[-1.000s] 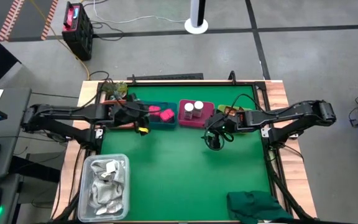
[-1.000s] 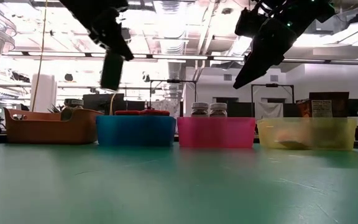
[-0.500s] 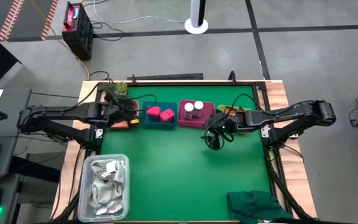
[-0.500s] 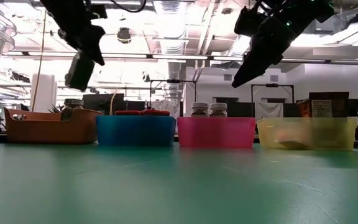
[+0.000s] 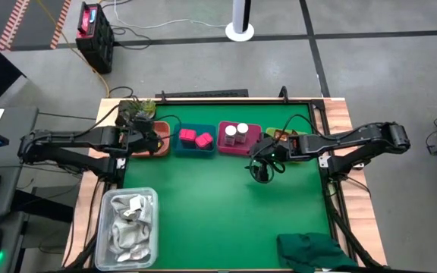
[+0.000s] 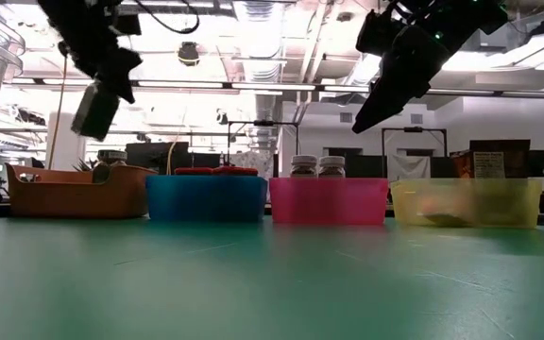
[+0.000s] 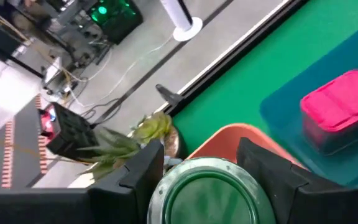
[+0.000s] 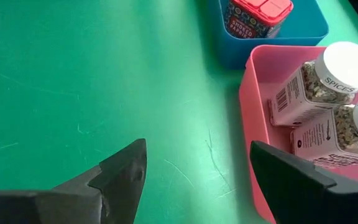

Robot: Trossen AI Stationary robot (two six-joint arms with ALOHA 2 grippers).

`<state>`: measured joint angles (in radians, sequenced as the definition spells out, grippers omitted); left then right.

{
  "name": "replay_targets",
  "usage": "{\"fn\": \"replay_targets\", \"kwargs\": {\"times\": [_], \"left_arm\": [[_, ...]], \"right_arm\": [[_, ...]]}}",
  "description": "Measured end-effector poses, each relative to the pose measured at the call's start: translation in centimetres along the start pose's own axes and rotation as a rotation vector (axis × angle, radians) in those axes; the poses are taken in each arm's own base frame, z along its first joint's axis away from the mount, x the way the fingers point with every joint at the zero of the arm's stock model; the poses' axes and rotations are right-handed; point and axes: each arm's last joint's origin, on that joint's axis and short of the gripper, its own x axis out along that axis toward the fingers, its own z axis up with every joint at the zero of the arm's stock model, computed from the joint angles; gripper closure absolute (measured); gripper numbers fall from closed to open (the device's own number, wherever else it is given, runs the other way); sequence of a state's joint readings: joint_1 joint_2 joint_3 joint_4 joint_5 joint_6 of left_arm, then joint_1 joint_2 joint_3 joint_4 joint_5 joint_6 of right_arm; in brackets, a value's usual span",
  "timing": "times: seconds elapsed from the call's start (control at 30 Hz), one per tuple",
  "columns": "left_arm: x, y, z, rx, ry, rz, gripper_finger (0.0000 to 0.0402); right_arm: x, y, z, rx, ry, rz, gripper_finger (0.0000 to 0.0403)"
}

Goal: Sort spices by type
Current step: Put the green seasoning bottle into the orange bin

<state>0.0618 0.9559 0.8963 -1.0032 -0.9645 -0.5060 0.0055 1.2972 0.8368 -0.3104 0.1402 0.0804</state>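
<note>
- Overhead, the left gripper (image 5: 138, 135) hangs above the orange-brown tray (image 5: 158, 148) at the table's far left, its fingers clamped on a round green-lidded glass jar (image 7: 207, 194).
- Right gripper (image 5: 264, 168) hovers over bare green mat just in front of the pink bin (image 5: 252, 149), fingers spread apart and holding nothing.
- Two pink blocks (image 5: 195, 138) lie in the teal bin (image 5: 175, 146); two white-capped jars (image 5: 236, 133) stand in the pink bin.
- Orange-brown packet (image 6: 442, 217) lies in the yellow bin (image 6: 527, 198).

Left claw (image 5: 137, 136) hangs over the orange bin (image 5: 156, 145); right claw (image 5: 265, 165) sits beside the pink bin (image 5: 239, 149).
</note>
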Motion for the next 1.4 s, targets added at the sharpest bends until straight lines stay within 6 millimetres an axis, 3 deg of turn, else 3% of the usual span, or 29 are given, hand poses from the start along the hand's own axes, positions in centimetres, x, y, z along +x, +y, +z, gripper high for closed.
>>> {"fn": "replay_targets", "kwargs": {"times": [0.17, 0.43, 0.7, 1.1, 1.4], "left_arm": [[0.6, 0.5, -2.4, -0.042, -0.017, 0.046, 0.0219], [0.8, 2.0, -4.7, -0.207, -0.061, 0.067, 0.0219], [2.2, 1.3, -7.3, -0.270, -0.051, 0.053, 0.0219], [2.7, 0.3, -7.9, -0.318, -0.003, -0.064, 0.0219], [2.7, -0.2, -7.2, -0.323, -0.020, -0.169, 0.0218]], "right_arm": [[0.0, 0.0, 0.0, -0.001, -0.005, 0.000, 0.0090], [0.0, 0.0, 0.1, -0.001, -0.007, 0.001, 0.0090], [0.0, 0.0, 0.1, 0.000, -0.009, 0.001, 0.0090], [0.0, 0.0, 0.1, 0.001, -0.013, 0.001, 0.0090], [0.0, 0.0, 0.1, 0.001, -0.014, 0.002, 0.0090]]}}
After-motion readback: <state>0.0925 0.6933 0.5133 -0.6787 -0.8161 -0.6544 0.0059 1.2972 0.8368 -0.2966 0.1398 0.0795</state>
